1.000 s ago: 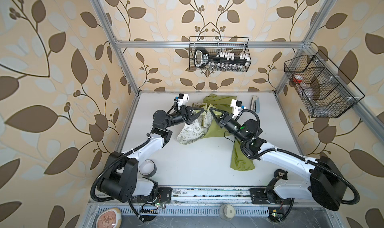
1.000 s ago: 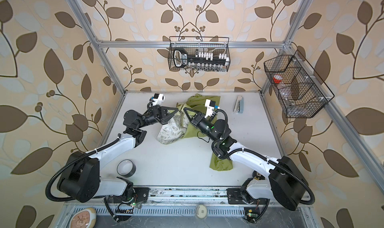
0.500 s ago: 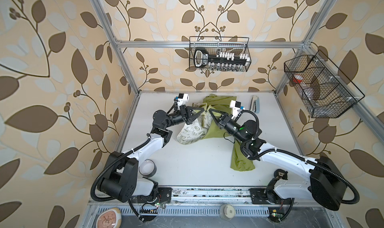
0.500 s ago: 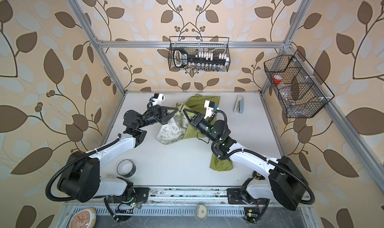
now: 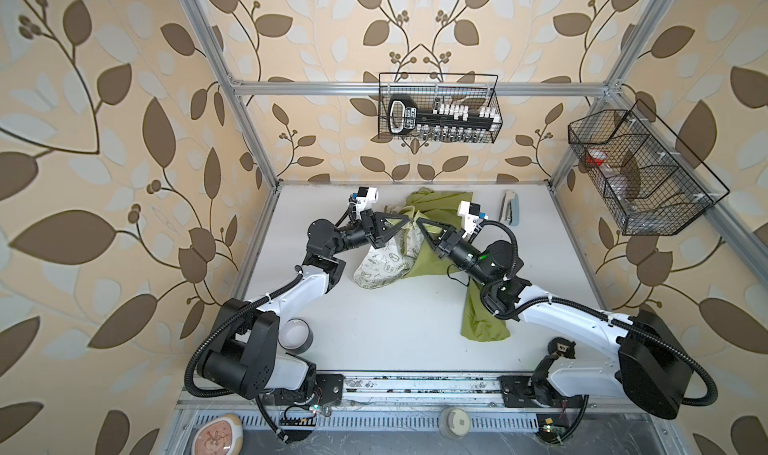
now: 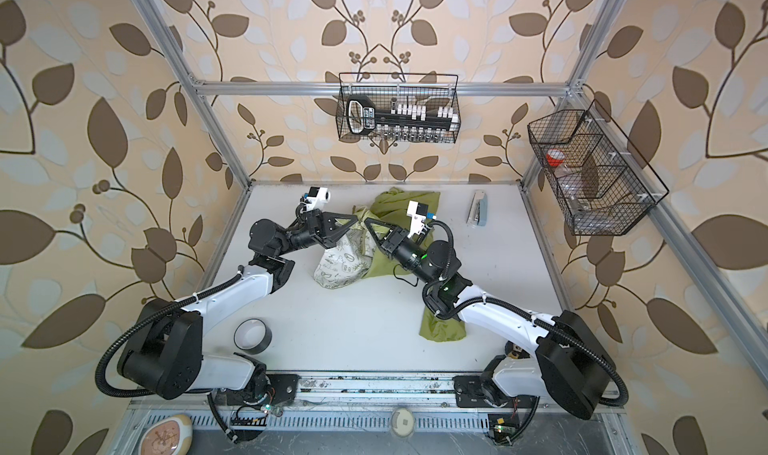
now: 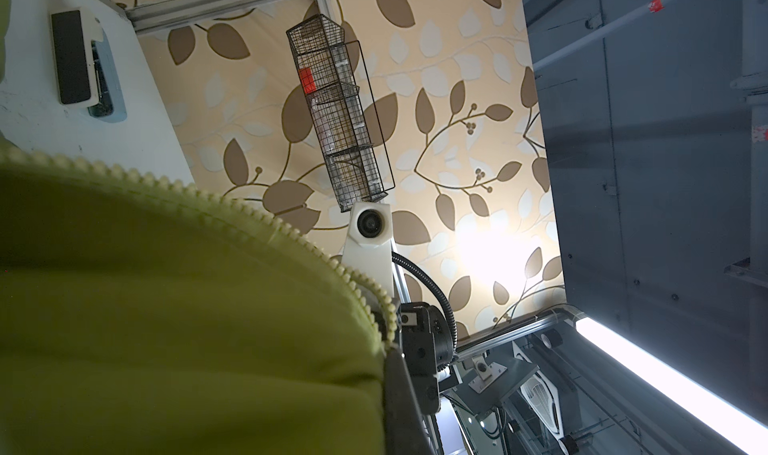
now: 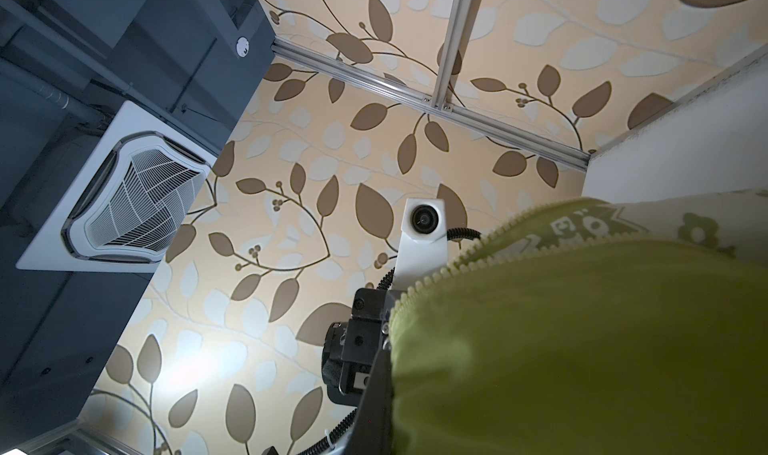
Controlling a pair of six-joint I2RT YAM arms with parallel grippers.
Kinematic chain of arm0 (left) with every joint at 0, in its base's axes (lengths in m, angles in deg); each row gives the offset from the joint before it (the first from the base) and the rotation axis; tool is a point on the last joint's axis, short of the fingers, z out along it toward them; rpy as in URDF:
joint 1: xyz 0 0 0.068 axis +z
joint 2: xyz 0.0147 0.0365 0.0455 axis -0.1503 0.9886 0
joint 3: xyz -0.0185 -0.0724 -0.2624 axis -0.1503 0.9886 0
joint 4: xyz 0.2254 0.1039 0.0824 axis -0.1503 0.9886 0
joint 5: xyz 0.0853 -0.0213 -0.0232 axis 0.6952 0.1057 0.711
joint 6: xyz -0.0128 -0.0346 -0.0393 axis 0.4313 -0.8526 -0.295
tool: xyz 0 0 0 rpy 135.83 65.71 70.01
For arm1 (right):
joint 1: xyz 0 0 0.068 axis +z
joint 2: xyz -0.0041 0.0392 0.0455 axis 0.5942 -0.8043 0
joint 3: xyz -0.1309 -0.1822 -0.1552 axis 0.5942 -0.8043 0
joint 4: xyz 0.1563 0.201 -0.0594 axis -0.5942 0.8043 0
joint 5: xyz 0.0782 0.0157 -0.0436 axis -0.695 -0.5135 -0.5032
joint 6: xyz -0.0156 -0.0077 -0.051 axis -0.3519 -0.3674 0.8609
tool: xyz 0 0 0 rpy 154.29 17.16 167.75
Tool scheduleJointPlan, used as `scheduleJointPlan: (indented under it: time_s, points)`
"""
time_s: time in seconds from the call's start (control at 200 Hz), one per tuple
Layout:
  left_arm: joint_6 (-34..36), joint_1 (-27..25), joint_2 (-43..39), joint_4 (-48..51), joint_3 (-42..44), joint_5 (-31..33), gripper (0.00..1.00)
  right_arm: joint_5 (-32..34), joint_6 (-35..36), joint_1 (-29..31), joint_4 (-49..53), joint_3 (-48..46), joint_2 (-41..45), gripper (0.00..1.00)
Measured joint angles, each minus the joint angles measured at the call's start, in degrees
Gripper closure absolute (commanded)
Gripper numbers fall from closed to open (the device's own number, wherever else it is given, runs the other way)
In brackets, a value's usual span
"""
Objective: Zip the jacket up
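1 tape roll (image 5: pixel 294 336) lies nearest, beside the left arm's base, well clear of the work. Further in, a sleeve of the jacket (image 5: pixel 428 262) trails on the table (image 5: pixel 395 316) under the right arm. The body is bunched and lifted mid-table, cream lining showing. Above it the left gripper (image 5: pixel 405 221) and right gripper (image 5: pixel 420 223) meet almost tip to tip, each with jaws pinched together on a front edge. Both wrist views show zipper teeth (image 7: pixel 232 208). I can't spot the slider, so the 2 halves look unjoined. My worry — thin fabric sliding out of a pinch, or the tips knocking together. A stapler (image 5: pixel 510 208) lies beyond.
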Motion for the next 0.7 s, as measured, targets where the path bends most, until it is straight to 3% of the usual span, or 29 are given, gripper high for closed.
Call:
scheduleJointPlan:
  time_s: [0.7]
  points:
    - [0.0,0.0,0.1,0.0,0.0,-0.5,1.0,-1.8,2.1,0.0,3.4,-1.2,0.5,1.0]
